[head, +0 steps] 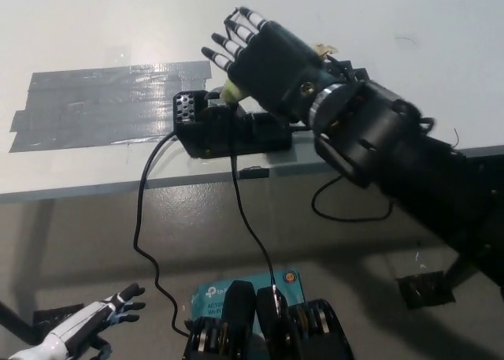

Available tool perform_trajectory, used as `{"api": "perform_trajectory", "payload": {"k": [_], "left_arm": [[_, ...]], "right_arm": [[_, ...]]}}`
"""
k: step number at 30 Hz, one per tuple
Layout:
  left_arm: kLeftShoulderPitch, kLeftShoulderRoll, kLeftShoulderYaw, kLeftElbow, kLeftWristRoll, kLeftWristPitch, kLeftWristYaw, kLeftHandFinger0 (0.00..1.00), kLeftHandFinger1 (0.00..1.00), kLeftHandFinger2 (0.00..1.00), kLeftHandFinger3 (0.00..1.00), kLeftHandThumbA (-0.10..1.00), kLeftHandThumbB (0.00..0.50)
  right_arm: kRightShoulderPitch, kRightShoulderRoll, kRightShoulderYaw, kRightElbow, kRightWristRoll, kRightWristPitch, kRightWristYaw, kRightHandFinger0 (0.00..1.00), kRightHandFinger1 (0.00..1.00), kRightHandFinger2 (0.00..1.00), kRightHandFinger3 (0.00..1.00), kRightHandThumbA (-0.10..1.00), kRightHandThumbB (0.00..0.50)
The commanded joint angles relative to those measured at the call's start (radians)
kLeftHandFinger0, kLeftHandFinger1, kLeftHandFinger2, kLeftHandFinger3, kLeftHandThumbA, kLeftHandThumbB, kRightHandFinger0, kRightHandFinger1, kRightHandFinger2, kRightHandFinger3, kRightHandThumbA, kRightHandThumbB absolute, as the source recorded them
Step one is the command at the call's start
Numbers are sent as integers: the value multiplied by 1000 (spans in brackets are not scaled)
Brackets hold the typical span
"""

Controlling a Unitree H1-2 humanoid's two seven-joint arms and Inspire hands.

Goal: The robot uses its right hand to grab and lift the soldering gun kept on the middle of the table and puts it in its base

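The soldering gun (230, 91) shows only as a small pale yellow-green piece of handle, resting at the top of the black base (228, 133) near the table's front edge. My black right hand (264, 57) hovers just over it with fingers spread, open and holding nothing, and it hides the rest of the gun. A black cable (248, 226) runs from the base down over the table edge. My white left hand (83, 330) rests low at the lower left, off the table, fingers apart.
A patch of grey tape (94, 108) covers the white table (94, 29) left of the base. More black cable (146, 210) hangs below the edge. A blue box (206, 295) and a black stand foot (425, 289) lie on the floor.
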Motion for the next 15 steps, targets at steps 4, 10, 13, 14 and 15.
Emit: {"api": "perform_trajectory", "payload": {"k": [4,10,13,14,15], "left_arm": [[21,38,18,-9,0,-33,-11,839,931,970,1000,1000,149],[36,39,24,-18,1,-37,-5,844,946,981,1000,1000,158],[39,36,24,-21,0,-37,-4,825,931,975,1000,1000,157],[41,34,26,-21,-2,-35,-3,819,926,971,1000,1000,160],[44,31,31,-20,-4,-38,2,818,926,970,1000,1000,161]], "right_arm": [[150,-150,-241,-647,152,118,318,1000,1000,1000,1000,561,500],[483,-197,-445,-839,303,227,159,1000,1000,1000,1000,422,487],[698,-179,-569,-783,385,201,-3,1000,1000,1000,1000,515,387],[790,-162,-627,-747,424,204,-49,1000,1000,1000,1000,590,339],[841,-132,-678,-705,481,183,-103,1000,1000,1000,1000,509,321]]}}
